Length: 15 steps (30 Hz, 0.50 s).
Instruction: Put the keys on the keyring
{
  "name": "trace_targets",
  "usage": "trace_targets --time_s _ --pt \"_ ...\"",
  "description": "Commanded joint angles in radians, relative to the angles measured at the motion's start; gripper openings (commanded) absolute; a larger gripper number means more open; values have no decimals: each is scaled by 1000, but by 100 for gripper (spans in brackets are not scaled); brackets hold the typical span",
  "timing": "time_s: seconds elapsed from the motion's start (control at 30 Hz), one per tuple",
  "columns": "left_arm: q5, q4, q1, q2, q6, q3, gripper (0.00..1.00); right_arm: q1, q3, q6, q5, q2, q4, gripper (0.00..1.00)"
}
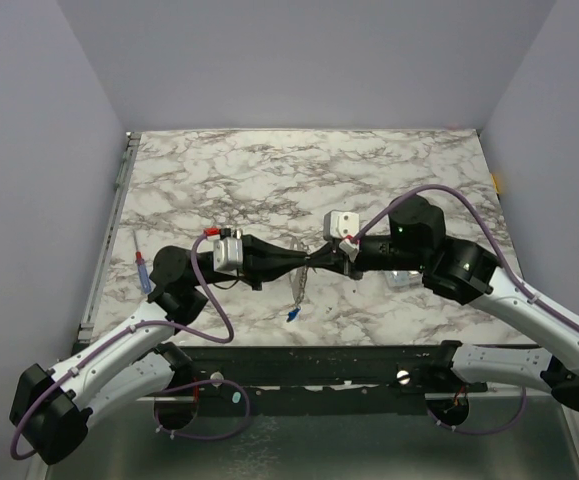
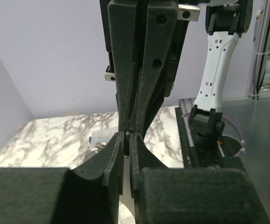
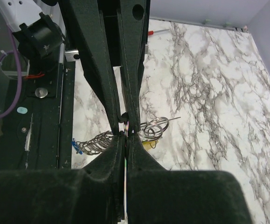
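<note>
My two grippers meet tip to tip above the near middle of the table. My left gripper is shut on a thin dark part of the keyring. Its coil of silvery rings hangs down, with a blue key at its end. My right gripper is shut on a thin flat piece with a green edge, the green key, pressed against the ring. More rings and a yellow key lie just beyond the tips. The pinch point itself is mostly hidden.
A red-and-blue screwdriver lies at the table's left edge. A small clear plastic box sits under the right arm. The black mounting rail runs along the near edge. Grey walls stand on three sides.
</note>
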Motion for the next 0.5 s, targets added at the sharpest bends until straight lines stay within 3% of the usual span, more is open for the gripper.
trace_targets --time_s 0.0,0.1,0.2,0.47 --pt "9 47 11 -6 -1 -8 21 4 41 -22 36 17 -63 1" --pt "23 34 16 -2 2 -9 37 4 26 -22 47 6 -89 1" --pt "49 -42 22 1 33 5 44 4 18 -20 56 -3 -134 1" --pt "69 -307 24 21 200 79 47 4 0 -28 81 -1 -198 1"
